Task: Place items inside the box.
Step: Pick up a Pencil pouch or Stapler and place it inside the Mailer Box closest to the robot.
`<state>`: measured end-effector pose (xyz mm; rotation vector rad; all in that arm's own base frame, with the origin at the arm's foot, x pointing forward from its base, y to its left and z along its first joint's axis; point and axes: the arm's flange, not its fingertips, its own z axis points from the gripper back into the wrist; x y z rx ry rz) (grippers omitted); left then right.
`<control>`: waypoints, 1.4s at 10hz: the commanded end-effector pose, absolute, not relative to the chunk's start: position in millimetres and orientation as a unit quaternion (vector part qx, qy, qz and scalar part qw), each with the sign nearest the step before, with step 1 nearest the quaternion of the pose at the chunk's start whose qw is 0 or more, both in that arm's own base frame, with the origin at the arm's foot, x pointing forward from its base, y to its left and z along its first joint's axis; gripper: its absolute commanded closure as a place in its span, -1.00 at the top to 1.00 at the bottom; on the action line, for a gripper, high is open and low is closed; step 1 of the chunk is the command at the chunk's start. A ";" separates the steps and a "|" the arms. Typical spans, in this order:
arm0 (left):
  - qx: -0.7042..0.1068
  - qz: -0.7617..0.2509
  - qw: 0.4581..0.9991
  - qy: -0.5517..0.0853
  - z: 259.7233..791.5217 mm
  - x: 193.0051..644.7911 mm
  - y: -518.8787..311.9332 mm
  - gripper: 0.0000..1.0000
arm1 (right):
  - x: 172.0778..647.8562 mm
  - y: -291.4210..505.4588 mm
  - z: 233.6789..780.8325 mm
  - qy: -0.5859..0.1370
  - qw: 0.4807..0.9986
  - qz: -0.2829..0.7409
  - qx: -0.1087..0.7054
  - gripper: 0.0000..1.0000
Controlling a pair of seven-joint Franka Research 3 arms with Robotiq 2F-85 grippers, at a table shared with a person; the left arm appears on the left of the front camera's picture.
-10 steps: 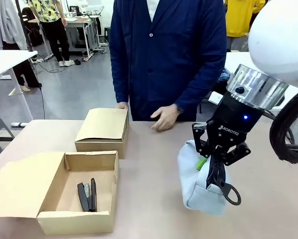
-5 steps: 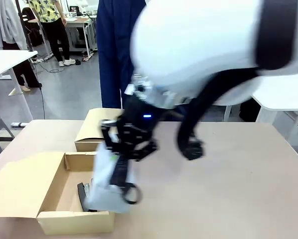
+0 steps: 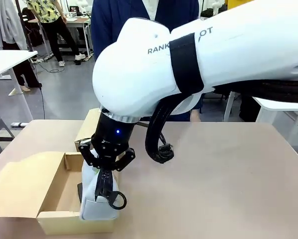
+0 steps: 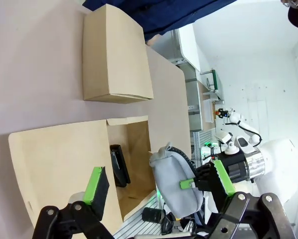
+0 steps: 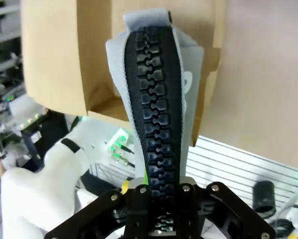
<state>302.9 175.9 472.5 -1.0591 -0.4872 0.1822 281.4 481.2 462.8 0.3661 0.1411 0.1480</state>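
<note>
The right gripper (image 3: 105, 185), shut tight on the grey pouch (image 3: 91, 209), has moved from lower right to the box (image 3: 59, 225) at lower left. I think lowering and release come next.

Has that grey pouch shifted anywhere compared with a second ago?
Yes. The grey pouch, held in the right gripper, has travelled leftwards, from the right half of the table to the right end of the open box.
</note>
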 end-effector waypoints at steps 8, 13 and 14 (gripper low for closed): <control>-0.507 0.081 0.824 -0.239 473.0 303.2 175.6 1.00 | 289.4 555.3 456.7 -0.070 0.965 -0.021 0.251 -0.86; -0.507 0.081 0.824 -0.239 473.0 303.2 175.6 1.00 | 294.9 585.9 406.2 -0.081 0.980 -0.014 0.179 -0.86; -0.507 0.081 0.824 -0.239 473.0 303.2 175.6 1.00 | 292.8 586.9 397.4 -0.051 0.981 0.001 0.186 -0.86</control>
